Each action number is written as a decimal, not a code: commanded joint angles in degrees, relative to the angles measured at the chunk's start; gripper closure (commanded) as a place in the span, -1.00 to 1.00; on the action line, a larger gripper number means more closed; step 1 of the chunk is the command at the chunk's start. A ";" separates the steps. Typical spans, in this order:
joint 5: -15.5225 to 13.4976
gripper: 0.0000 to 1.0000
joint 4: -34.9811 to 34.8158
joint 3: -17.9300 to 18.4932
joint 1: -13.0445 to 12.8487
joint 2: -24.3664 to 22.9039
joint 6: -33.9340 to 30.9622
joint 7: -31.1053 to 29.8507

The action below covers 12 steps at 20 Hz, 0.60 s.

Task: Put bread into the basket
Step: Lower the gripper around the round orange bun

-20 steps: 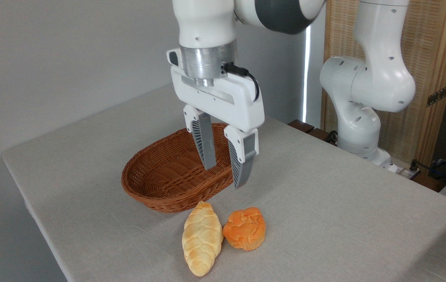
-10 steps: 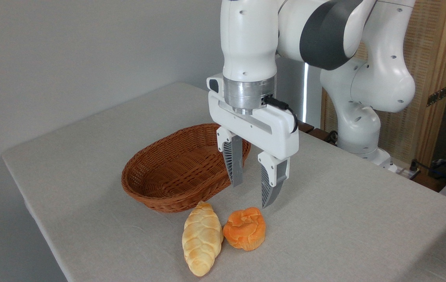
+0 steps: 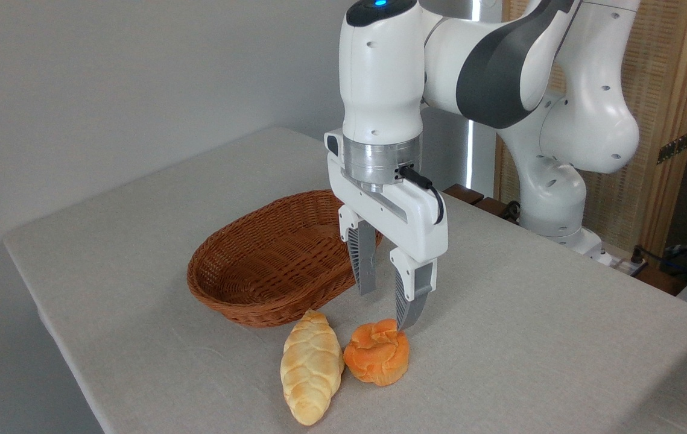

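the spread gripper point(image 3: 386, 310) has been lowered from beside the basket point(image 3: 271, 265) to just above the bread point(image 3: 377, 360), so grasping is likely next.

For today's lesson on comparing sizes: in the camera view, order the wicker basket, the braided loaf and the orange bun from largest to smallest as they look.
1. Basket, clearly largest, though it sits farther from the camera.
2. Braided loaf, longer than the bun.
3. Orange bun, smallest; it lies beside the loaf, equally near, so that comparison is fair.

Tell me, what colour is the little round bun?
Orange, with a knotted top. The bun shows best in the fixed camera view.
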 commanded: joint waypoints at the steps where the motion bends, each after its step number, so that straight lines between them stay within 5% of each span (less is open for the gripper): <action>1: 2.14 -1.00 -0.90 0.73 -0.79 0.38 3.07 1.00; 12: 5.76 -1.00 -1.70 2.58 -2.55 2.67 9.13 2.31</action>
